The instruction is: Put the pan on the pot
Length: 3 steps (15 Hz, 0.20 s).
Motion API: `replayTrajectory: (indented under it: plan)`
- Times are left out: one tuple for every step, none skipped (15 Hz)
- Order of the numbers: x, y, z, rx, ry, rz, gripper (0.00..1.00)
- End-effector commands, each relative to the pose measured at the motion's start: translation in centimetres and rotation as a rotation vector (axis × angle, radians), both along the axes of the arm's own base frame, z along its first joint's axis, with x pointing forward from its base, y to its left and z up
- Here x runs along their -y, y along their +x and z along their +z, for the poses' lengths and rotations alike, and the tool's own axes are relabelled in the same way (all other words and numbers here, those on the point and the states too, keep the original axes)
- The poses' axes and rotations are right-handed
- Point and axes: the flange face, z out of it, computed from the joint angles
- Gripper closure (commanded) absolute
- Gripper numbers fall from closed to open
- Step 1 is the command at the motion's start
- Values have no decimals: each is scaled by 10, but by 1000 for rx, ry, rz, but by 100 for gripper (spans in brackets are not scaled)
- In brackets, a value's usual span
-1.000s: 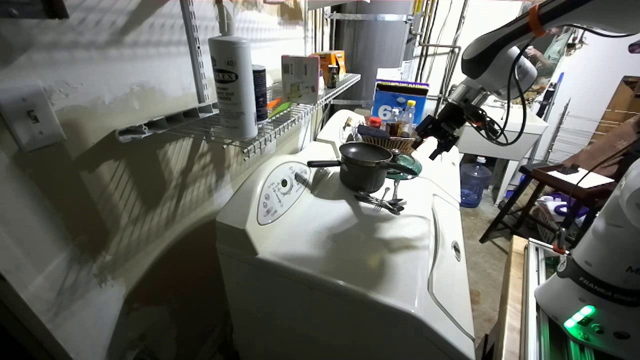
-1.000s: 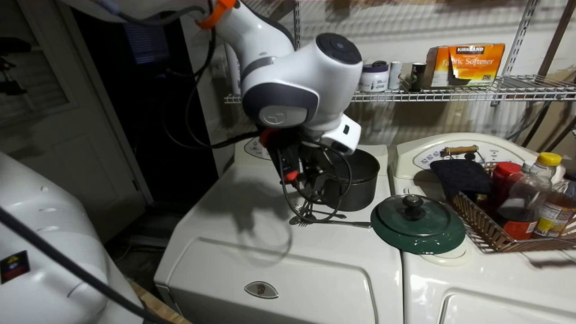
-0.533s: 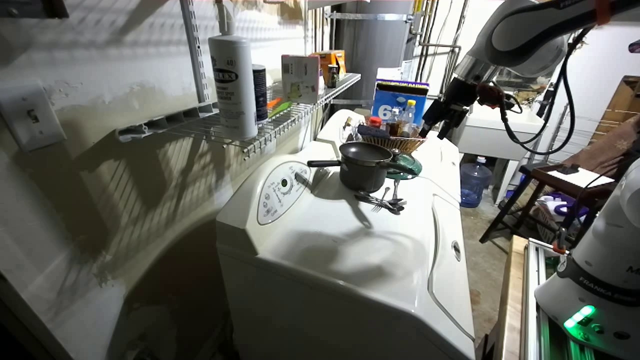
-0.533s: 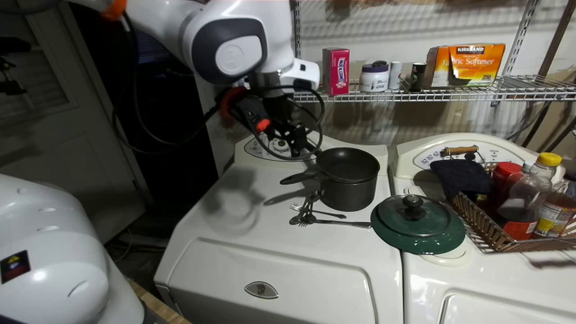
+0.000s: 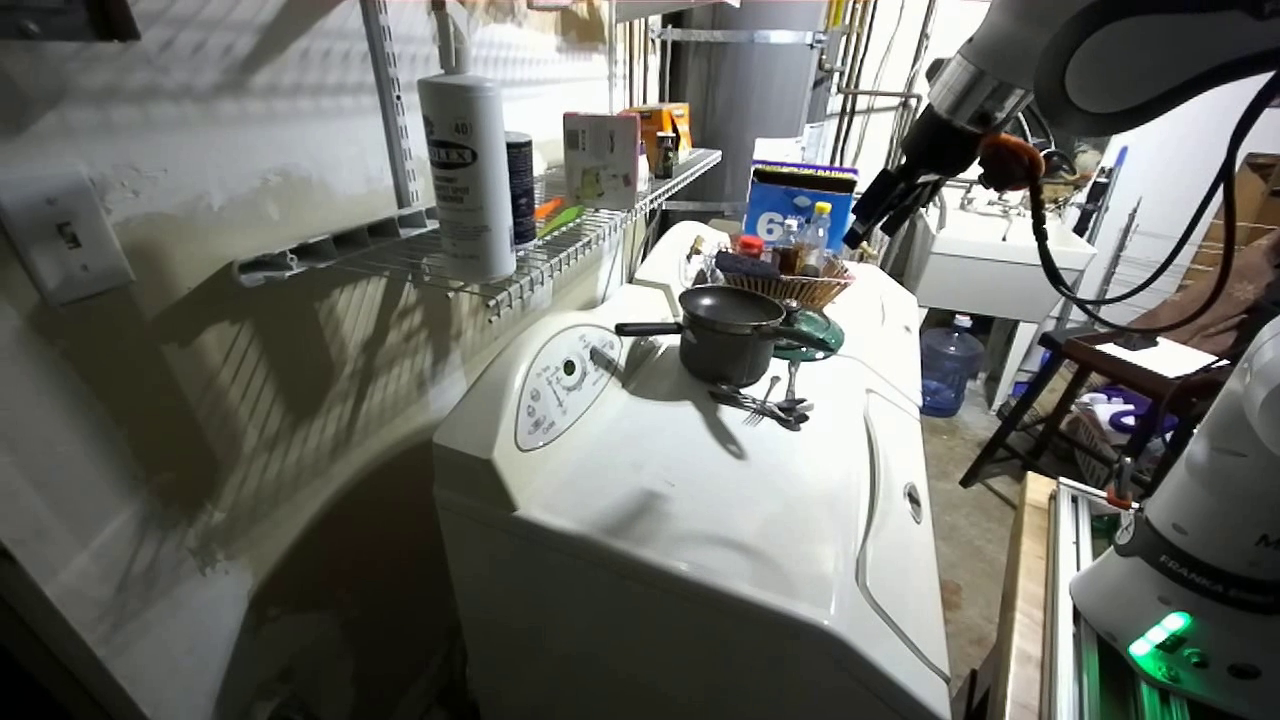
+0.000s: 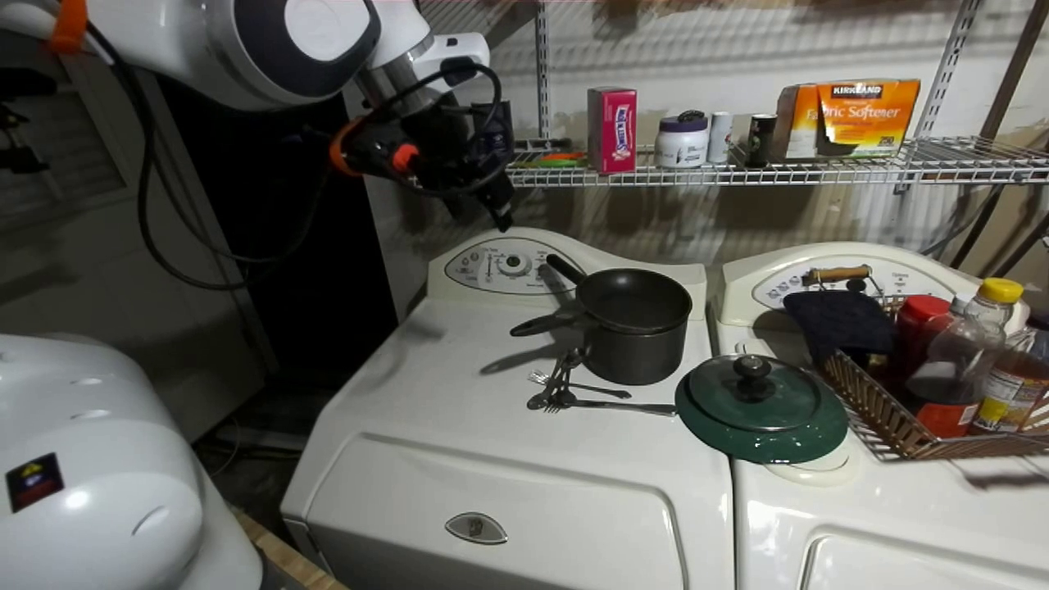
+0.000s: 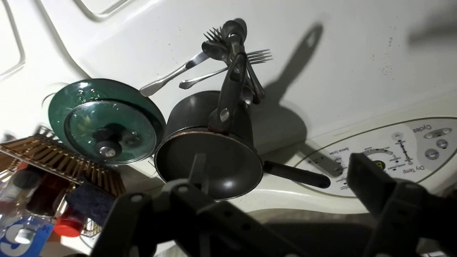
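The shallow black pan (image 5: 730, 303) rests on top of the dark cylindrical pot (image 5: 722, 355), seen in both exterior views, with the pan (image 6: 635, 301) covering the mouth of the pot (image 6: 635, 356). In the wrist view the pan (image 7: 214, 164) looks seated on the pot (image 7: 192, 107). Two dark handles stick out, one toward the control panel and one over the cutlery. My gripper (image 5: 871, 236) is open and empty, raised above and apart from the pan. Its fingers also show spread in an exterior view (image 6: 479, 215) and in the wrist view (image 7: 278, 157).
Cutlery (image 6: 565, 392) lies beside the pot. A green plate with a glass lid (image 6: 758, 410) stands right of it. A basket (image 6: 901, 418) holds bottles. A wire shelf (image 6: 819, 174) with boxes runs along the wall above the white machine (image 6: 492, 483).
My gripper has risen and drawn away from the pan, to the left in an exterior view. It uncovers the pan handles and shelf there. The pan and pot have not moved.
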Motion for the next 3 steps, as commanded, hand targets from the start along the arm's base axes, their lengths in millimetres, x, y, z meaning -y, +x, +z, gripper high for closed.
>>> replayTrajectory:
  plan:
    - [4, 1, -1, -5, 7, -6, 0]
    - [6, 2, -4, -11, 12, -10, 0]
    - [7, 2, -6, -15, 14, -10, 0]
